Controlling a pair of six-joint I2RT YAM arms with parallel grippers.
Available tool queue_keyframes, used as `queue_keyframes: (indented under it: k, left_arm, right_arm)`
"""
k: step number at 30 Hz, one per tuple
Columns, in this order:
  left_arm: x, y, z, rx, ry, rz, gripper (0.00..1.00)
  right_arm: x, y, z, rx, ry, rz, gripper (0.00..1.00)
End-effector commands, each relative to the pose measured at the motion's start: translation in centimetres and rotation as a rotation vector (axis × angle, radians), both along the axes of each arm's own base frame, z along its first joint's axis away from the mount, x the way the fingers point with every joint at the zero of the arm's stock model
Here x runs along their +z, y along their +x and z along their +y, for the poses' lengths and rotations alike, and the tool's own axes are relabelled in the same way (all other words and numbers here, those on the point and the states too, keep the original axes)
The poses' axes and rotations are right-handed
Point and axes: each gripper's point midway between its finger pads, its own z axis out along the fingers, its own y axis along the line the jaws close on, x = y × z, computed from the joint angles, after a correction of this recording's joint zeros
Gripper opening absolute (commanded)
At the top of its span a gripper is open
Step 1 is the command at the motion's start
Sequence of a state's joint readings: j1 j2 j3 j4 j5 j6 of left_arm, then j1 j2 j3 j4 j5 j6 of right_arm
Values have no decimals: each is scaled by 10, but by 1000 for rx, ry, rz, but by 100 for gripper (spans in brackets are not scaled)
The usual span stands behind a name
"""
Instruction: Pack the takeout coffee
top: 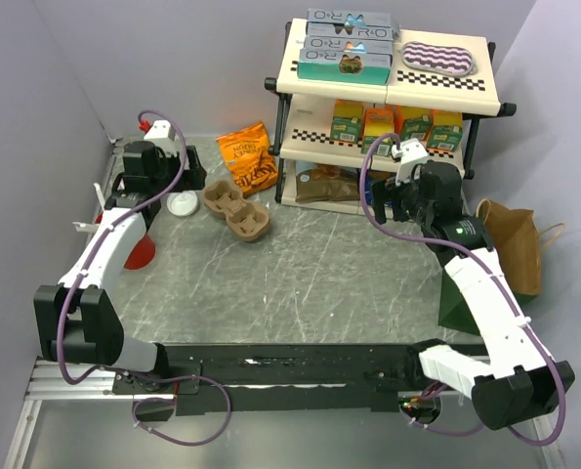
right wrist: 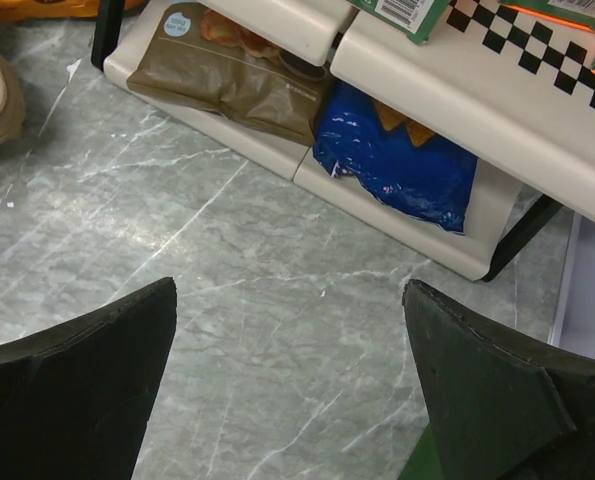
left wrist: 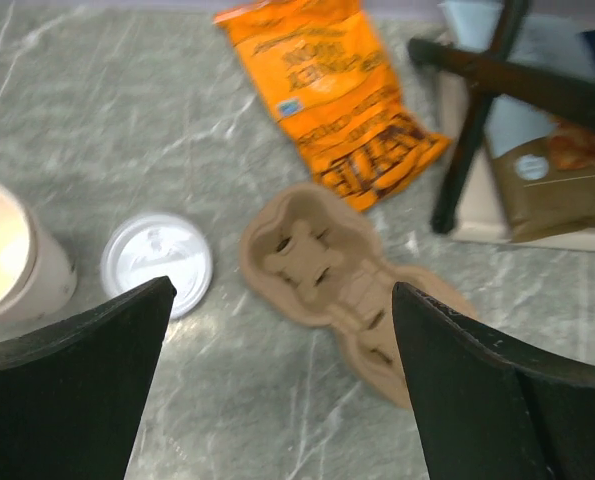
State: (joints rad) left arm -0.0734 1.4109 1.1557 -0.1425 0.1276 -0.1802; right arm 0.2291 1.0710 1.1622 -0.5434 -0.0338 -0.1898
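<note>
Cream paper cup upright at the left edge of the left wrist view, open-topped, pale inside; contents not clear. White lid flat on the grey marbled table, just beside the cup but not touching it. Brown pulp carrier right of the lid, wells showing bare pulp. Orange snack bag flat beyond the carrier, near a leg of the shelf. On the shelf: boxes stacked on the top tier beside a purple zigzag pouch, orange and green cartons on the middle tier, a brown packet and a blue packet on the bottom one. Brown paper bag standing right of the shelf, behind the right arm. Red object beside the left forearm, kind unclear.

Left pincer spread wide, holding nothing, hanging above the table with lid and carrier seen between its fingers; cup off to its left, outside the gap. Right pincer spread wide too, pinching nothing, over bare table in front of the bottom tier, well apart from the cup.
</note>
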Motion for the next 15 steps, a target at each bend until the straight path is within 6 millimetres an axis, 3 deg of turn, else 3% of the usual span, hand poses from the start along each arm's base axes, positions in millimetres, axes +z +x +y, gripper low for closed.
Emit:
queue_keyframes:
  k: [1, 3, 4, 6, 10, 12, 13, 15]
  left_arm:
    - [71, 3, -26, -140, -56, -148, 97]
    - [89, -3, -38, -218, -73, -176, 97]
    - [107, -7, -42, -242, -73, -214, 98]
    - [128, -16, -49, -303, -69, -249, 99]
    - [177, -43, -51, -375, 16, -349, 99]
    - [180, -59, -52, -430, 75, -347, 99]
    - [193, -70, -50, -454, 145, -391, 98]
    - [186, -83, -45, -458, 195, -349, 99]
  right_arm:
    - [28, 7, 2, 29, -17, -77, 100]
    - [25, 3, 14, 135, -36, -48, 100]
    - [24, 0, 19, 214, -84, -52, 100]
    - [27, -11, 43, 380, -57, -51, 100]
    - [28, -21, 70, 548, -16, -46, 100]
    - [28, -25, 82, 595, 6, -33, 99]
    - [25, -23, 85, 600, 16, -21, 99]
    - [23, -26, 93, 620, 51, -4, 99]
